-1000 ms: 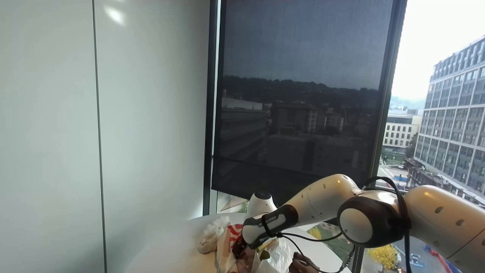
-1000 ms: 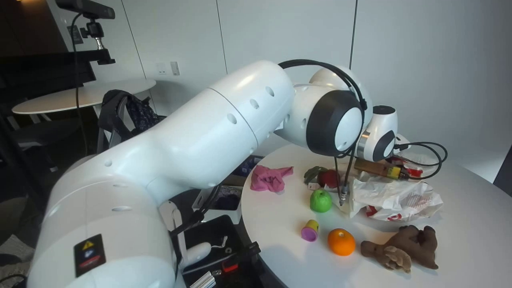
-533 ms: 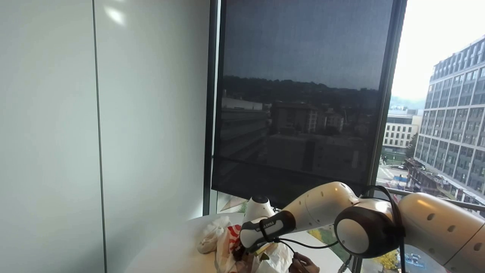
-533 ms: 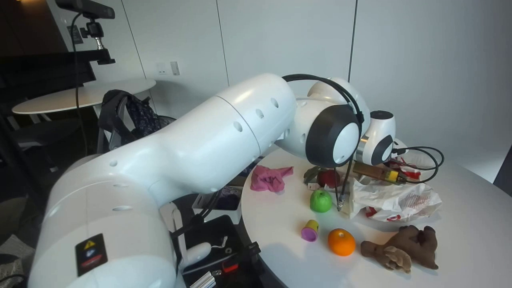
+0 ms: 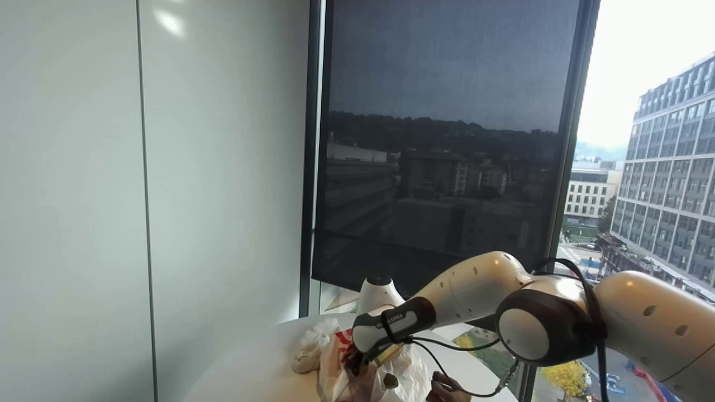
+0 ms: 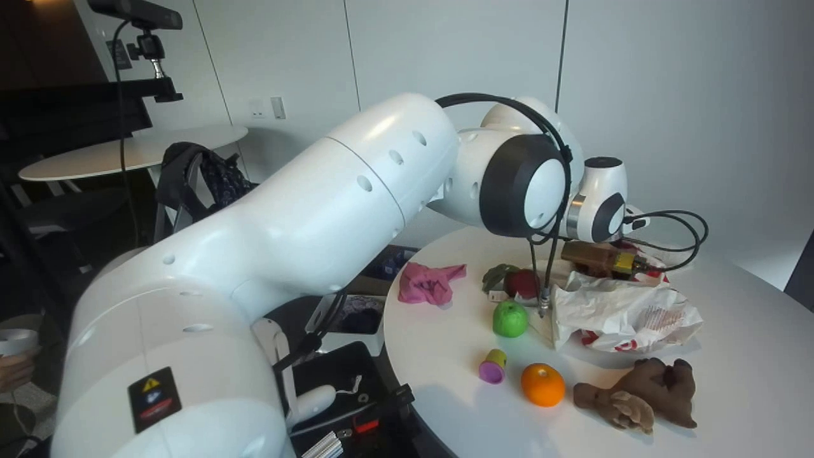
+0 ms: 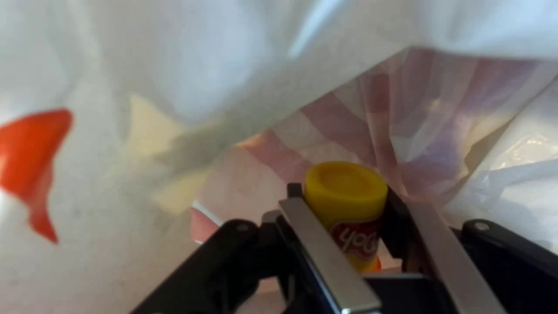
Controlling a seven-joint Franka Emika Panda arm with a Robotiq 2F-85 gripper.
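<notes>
The hand (image 7: 344, 196) grasped a yellow tub (image 7: 348, 205) amid white, red-printed plastic bagging (image 7: 196, 87), toward the far edge of the desk (image 6: 744, 388) in an exterior view. There, left to right, a pink cloth (image 6: 427, 284) lay by the left edge, followed farther in by a small cup (image 6: 493, 367), a green fruit (image 6: 510, 319), an orange (image 6: 542, 385) and a brown plush toy (image 6: 648, 389).

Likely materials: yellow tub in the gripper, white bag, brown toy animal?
Yellow tub: probably plastic; smooth, semi-matte, with a moulded-looking lid rim.
White bag: likely thin plastic film; creased, glossy highlights, shapes showing through.
Brown toy animal: perhaps plush; matte, soft-looking, pile too small to tell.
</notes>
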